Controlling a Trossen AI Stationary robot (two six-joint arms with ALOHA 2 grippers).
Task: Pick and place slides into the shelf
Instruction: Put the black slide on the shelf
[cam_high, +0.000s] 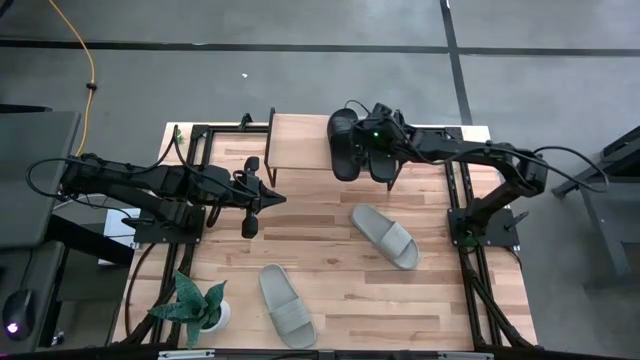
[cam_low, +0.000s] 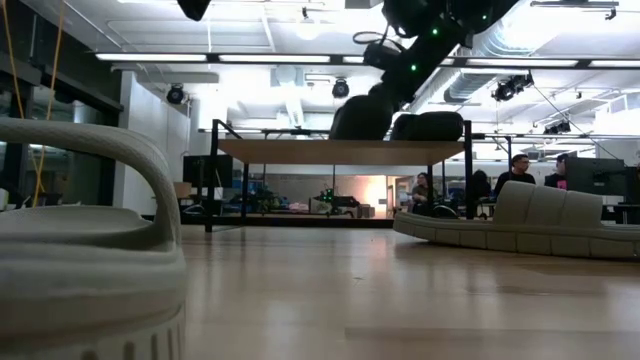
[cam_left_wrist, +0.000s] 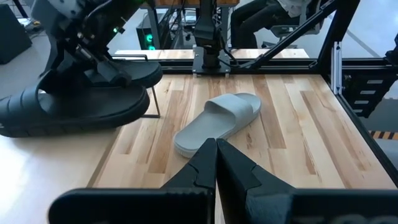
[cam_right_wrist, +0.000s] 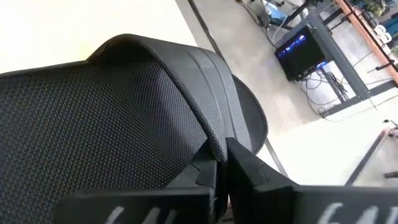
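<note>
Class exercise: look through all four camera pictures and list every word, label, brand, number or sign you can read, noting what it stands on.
No readable text in any view.
Black slides on the shelf: no brand or label shows.
Grey slides on the table: plain, no marking.
Screens in the room behind, seen in the low view: too small to read.

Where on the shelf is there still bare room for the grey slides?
The shelf is bare on its left side, from its left edge to the black slides. Its right end is crowded: both black slides sit there with the right claw over them.
</note>
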